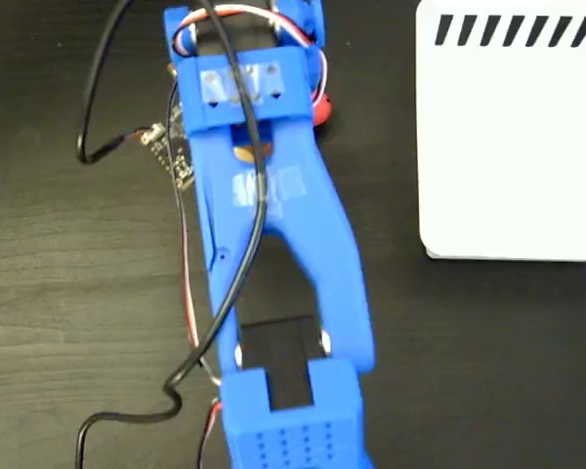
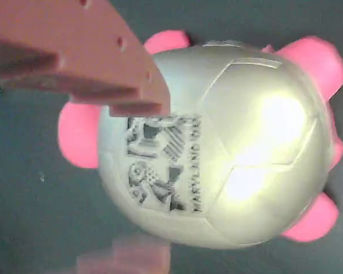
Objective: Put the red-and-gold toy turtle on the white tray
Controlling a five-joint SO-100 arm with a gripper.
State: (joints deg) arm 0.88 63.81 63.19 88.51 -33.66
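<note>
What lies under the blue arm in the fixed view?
Only a red sliver and a gold patch of the turtle show; the arm covers the rest.

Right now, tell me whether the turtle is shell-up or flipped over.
Shell-up. In the wrist view the red-and-gold toy turtle shows its domed gold shell with the black print facing the camera, feet poking out around it.

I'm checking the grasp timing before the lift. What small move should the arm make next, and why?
Probably close the pincer. In the wrist view one finger lies over the turtle's gold shell and the other shows below it, so the toy sits between them on the dark table, away from the white tray.
</note>
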